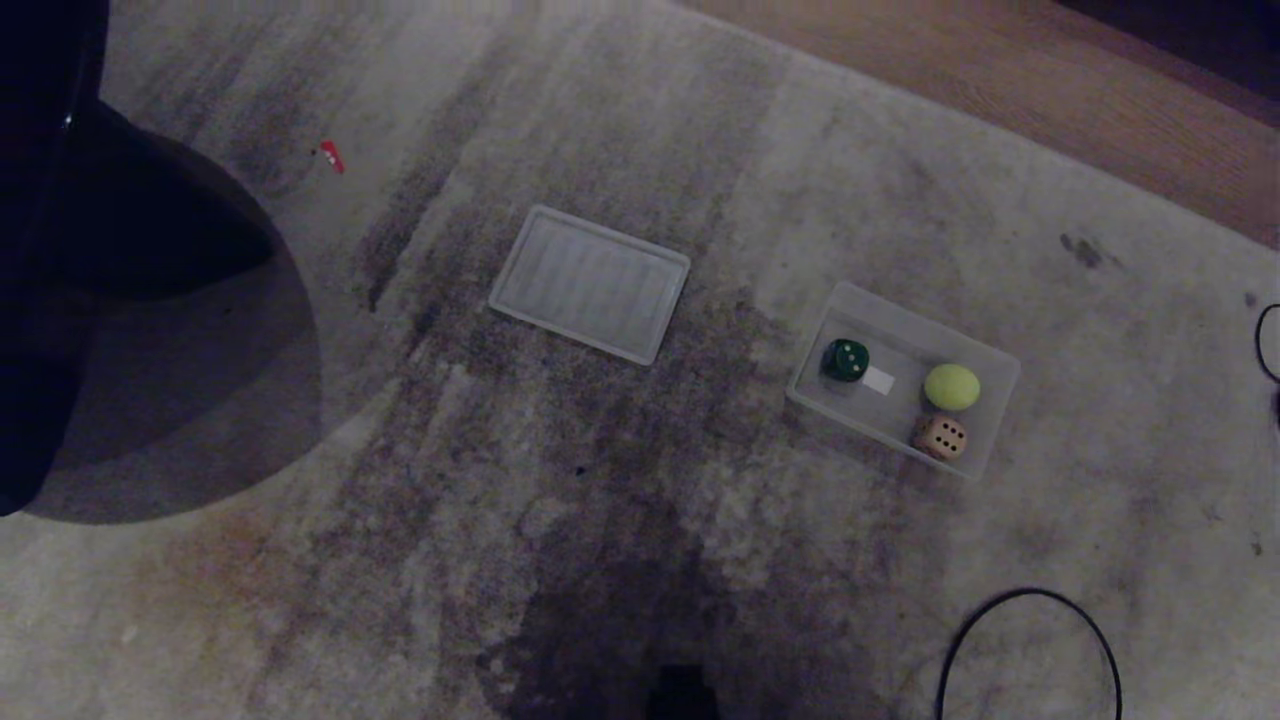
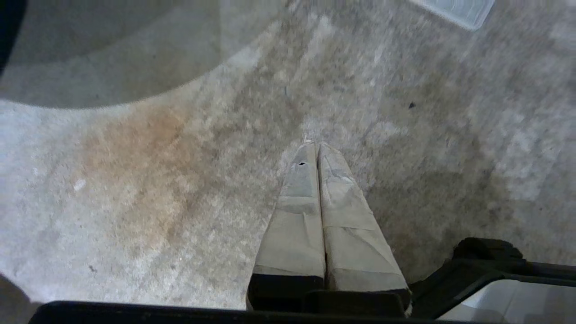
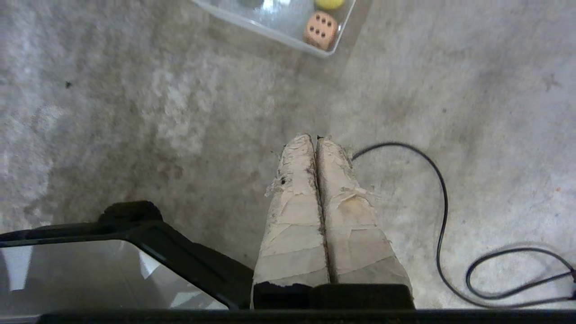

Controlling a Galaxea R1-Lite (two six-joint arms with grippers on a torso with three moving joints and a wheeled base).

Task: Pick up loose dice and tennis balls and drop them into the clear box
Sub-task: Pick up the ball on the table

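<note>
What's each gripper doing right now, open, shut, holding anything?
Left gripper: shut, holding nothing, above the carpet.
Right gripper: shut, holding nothing, above the carpet.

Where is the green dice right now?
In the head view, the dark green die sits inside the clear box on the right of the carpet, at the end away from the tennis ball and tan die.

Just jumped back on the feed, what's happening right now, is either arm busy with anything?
Neither arm is handling anything. The left gripper and right gripper are both shut and empty, hanging over bare carpet. The clear box sits on the carpet to the robot's right and holds a dark green die, a tan die and one tennis ball. A flat ribbed clear panel lies apart from it. No other dice or balls are in view.
</note>
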